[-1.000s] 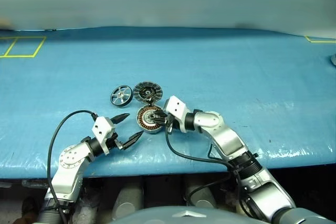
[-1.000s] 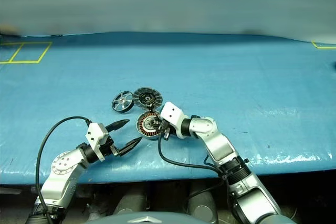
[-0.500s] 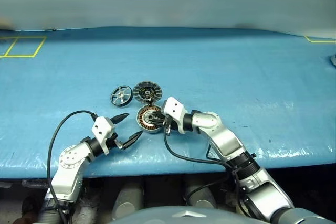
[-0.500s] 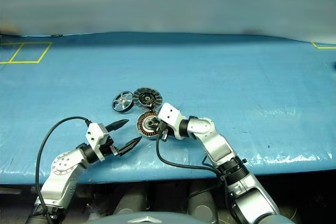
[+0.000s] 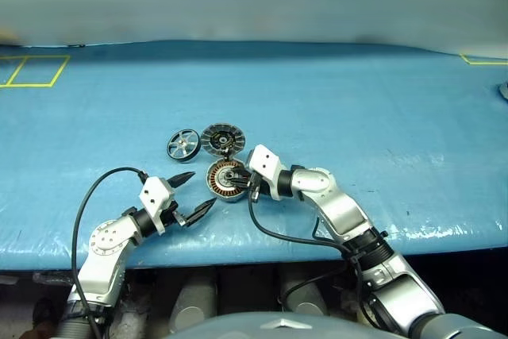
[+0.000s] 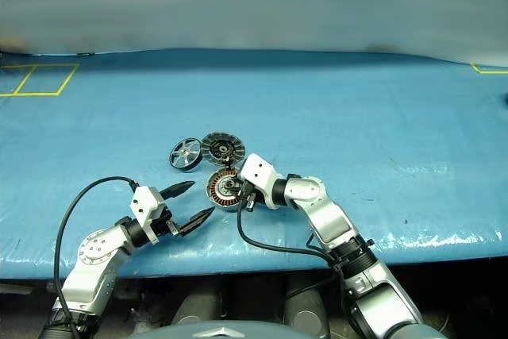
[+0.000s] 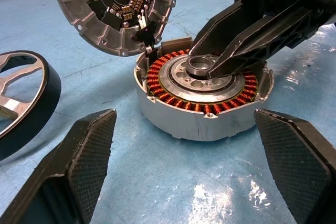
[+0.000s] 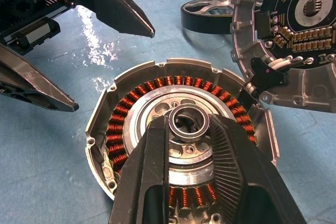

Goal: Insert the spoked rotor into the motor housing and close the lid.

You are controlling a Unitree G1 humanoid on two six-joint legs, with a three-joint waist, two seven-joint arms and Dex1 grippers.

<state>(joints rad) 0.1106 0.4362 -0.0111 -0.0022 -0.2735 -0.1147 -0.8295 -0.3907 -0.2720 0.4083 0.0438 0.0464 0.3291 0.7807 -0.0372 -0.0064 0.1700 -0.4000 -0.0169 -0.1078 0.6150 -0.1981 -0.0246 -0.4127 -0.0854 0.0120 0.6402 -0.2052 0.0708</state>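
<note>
The motor housing [image 5: 225, 179] lies on the blue table with its copper windings facing up. My right gripper [image 8: 189, 125] reaches over it from the right, shut on the small ring at the housing's centre. The lid [image 5: 222, 139] stands tilted open at the housing's far rim, its dark inner face showing. On the table left of the lid lies the spoked rotor [image 5: 182, 145], touched by neither gripper. My left gripper [image 5: 202, 189] is open just left of and nearer than the housing, its fingers [image 7: 84, 156] apart from it.
Blue cloth [image 5: 357, 117] covers the table, whose front edge [image 5: 254, 250] runs close below the grippers. Yellow tape marks sit at the far left [image 5: 32, 71] and far right [image 5: 484, 59]. A black cable [image 5: 83, 208] loops from the left arm.
</note>
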